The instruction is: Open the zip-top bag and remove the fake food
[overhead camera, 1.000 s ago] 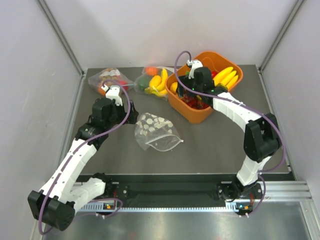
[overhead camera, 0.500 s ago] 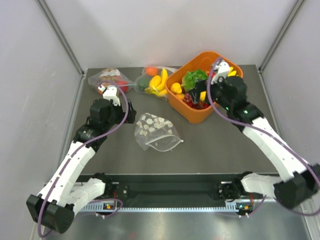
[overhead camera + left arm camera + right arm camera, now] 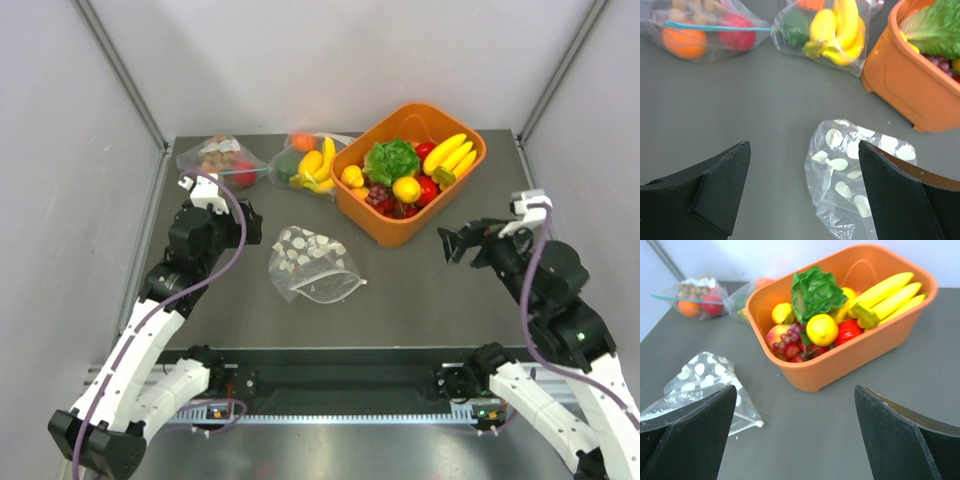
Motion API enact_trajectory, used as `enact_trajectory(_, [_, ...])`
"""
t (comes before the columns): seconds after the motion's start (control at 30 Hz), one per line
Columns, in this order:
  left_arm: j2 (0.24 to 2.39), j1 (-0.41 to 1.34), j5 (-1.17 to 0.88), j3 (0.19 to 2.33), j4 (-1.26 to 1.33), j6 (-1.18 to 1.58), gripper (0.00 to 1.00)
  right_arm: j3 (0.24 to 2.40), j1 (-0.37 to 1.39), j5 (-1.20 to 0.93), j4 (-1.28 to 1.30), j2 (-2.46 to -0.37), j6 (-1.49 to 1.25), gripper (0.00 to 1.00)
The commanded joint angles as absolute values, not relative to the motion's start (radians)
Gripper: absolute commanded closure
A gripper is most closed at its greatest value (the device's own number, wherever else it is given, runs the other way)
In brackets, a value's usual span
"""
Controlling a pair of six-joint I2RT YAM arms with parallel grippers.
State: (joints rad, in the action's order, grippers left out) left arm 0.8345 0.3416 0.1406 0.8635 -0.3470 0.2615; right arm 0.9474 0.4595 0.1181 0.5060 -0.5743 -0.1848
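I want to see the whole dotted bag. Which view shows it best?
Top external: the whole zip-top bag lies unobstructed. Left wrist shows it closer but cut off; right wrist catches only part.

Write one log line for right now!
left hand: open, empty | right hand: open, empty | polka-dot bag: lying flat, looks empty | fake fruit: in orange bin

In the left wrist view the zip-top bag (image 3: pixel 850 170) runs off the bottom edge and behind a finger (image 3: pixel 900 200) of the left gripper (image 3: pixel 804 147), and the orange bin (image 3: pixel 910 90) is cropped at the right. From the right wrist, a finger (image 3: pixel 685 440) of the right gripper (image 3: pixel 795 387) covers that bag's near end, and the far clear bag (image 3: pixel 690 300) is blurred. From above, the right arm (image 3: pixel 555 290) is cut off at the lower right, and the bag's seal is too small to judge
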Motion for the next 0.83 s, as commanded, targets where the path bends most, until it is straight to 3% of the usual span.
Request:
enact_trajectory(0.0, [0.799,0.342,0.161,0.868,-0.270,0.276,0.07,0.945,0.445,0.230,0.601,-0.483,-0.201,0.00])
enact_trajectory(0.8, [0.759,0.342,0.172,0.854,-0.252,0.236,0.08,0.986,0.445,0.365,0.695,-0.336,-0.178,0.00])
